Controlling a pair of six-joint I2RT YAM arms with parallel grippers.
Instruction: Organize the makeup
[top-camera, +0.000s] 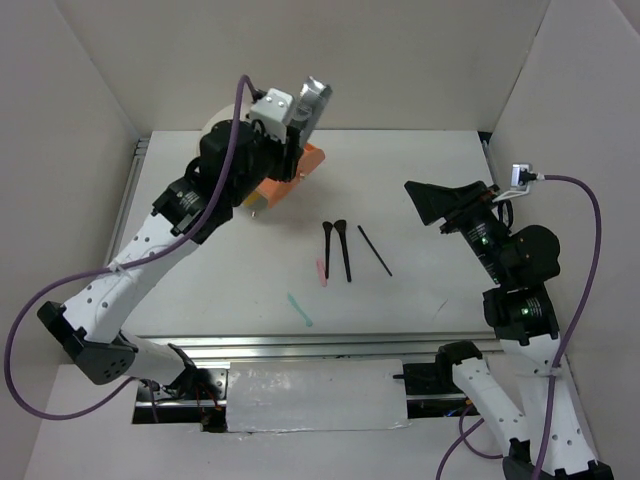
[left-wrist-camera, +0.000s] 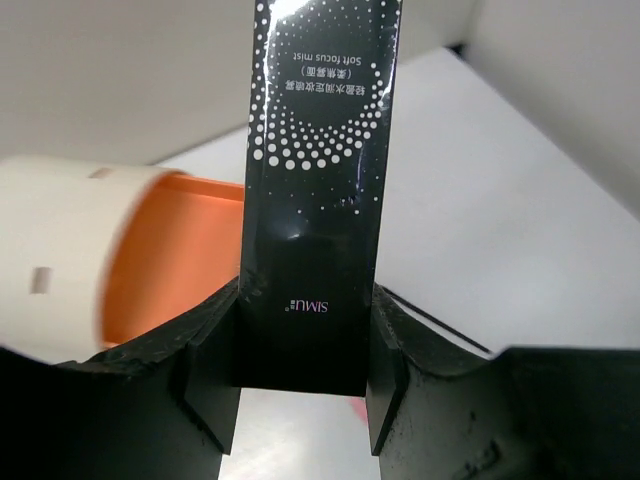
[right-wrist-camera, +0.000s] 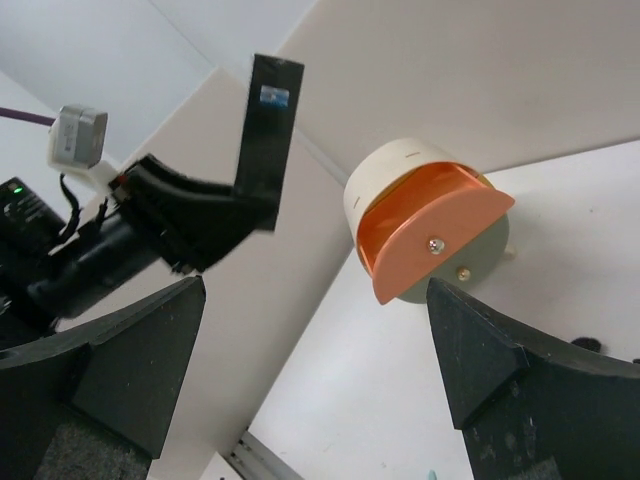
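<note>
Top external view: the left gripper (top-camera: 303, 118) is raised just left of centre at the back of the white table (top-camera: 430, 170), above the cream cylindrical box with orange front (top-camera: 290, 178).
Left pincer: clamped on the dark grey rectangular case (top-camera: 315, 98), which is held off the table.
Left wrist view: only here, white dots and print show on the glossy case (left-wrist-camera: 320, 180), with the pads (left-wrist-camera: 212, 385) pressing its lower sides.
Right wrist view: the case (right-wrist-camera: 268, 120) stands upright, apart from the box (right-wrist-camera: 430, 225).
Right pincer: the right gripper (top-camera: 440, 200) has its jaws wide apart, holding nothing.
Table, seen from above: two black flared-tip brushes (top-camera: 344, 248), thin black stick (top-camera: 375, 250), short pink stick (top-camera: 321, 272), short teal stick (top-camera: 300, 310).
</note>
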